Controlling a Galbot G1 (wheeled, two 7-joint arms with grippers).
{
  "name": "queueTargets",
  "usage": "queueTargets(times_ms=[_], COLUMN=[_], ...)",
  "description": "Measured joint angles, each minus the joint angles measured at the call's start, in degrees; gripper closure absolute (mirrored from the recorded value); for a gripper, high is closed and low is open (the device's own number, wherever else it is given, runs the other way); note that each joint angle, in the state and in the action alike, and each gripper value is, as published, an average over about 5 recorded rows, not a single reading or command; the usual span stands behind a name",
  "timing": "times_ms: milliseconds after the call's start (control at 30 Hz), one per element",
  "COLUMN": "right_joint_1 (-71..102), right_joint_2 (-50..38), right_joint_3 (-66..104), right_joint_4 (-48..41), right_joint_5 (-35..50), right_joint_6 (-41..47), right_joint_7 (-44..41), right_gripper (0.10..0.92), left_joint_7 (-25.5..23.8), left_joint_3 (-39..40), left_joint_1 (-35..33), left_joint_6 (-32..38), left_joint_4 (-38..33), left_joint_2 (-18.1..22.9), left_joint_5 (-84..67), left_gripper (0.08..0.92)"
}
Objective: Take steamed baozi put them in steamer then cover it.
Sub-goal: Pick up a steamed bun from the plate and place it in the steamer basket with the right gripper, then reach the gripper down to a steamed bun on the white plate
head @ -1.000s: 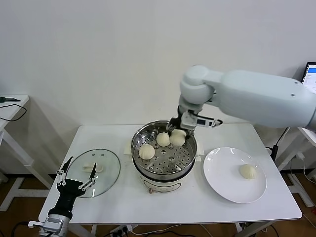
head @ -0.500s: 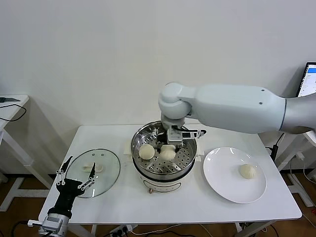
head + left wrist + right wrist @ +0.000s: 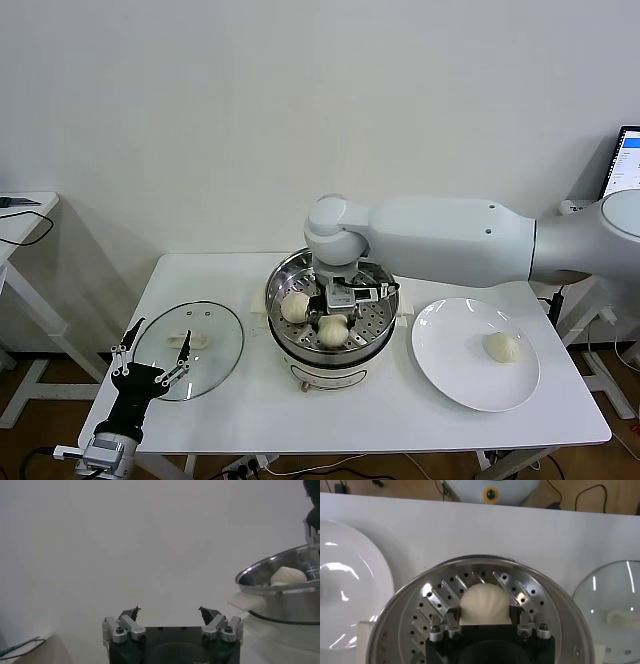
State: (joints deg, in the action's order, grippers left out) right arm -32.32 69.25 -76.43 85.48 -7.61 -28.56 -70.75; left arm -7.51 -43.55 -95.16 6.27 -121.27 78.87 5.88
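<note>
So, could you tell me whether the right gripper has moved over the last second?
Yes. The right gripper, shut on a baozi, has moved from the steamer's far right rim toward its near side.

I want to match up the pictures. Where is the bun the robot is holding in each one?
Head view: the held bun is mid-picture, at the steamer's front, under the right gripper.
Left wrist view: I cannot tell; one bun shows over the steamer's rim, far right.
Right wrist view: centre, between the fingers.
Shared landmark: the steamer.
</note>
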Motion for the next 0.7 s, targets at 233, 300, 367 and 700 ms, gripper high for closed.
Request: queueTargets(times_ms=[233,300,367,700], right_joint_1=[1.13,1.11,0.84,-4.79], right_joint_2=[-0.39,-0.76,-1.36,-9.12], right_joint_3=[0.83,1.26,1.82,4.19], right_joint_4=[-0.23,-0.17,-0.05,0.77], right_joint_5=[-0.33,-0.15,0.22,5.03], right_joint_6=[0.02,0.10,0.26,3.07], right_joint_7=[0.02,0.05,0.01,-1.69], right_gripper=[0.242,0.213,0.205,0.203], left_joint_7=[0.00,0.00,0.00,0.12], left_joint_3=[-0.03,-0.02,0.02,0.61], left_joint_1=[0.04,0.03,0.02,-0.06], left_joint_6=[-0.02,-0.02,-0.02,-0.11], left_joint_4=[0.18,0.23,0.22,-0.34], left_joint_2=[0.10,0.13,0.17,0.32], left_joint_5=[-0.02,-0.03,-0.02,0.23], left_gripper=[0.177,0.177,0.177,0.177])
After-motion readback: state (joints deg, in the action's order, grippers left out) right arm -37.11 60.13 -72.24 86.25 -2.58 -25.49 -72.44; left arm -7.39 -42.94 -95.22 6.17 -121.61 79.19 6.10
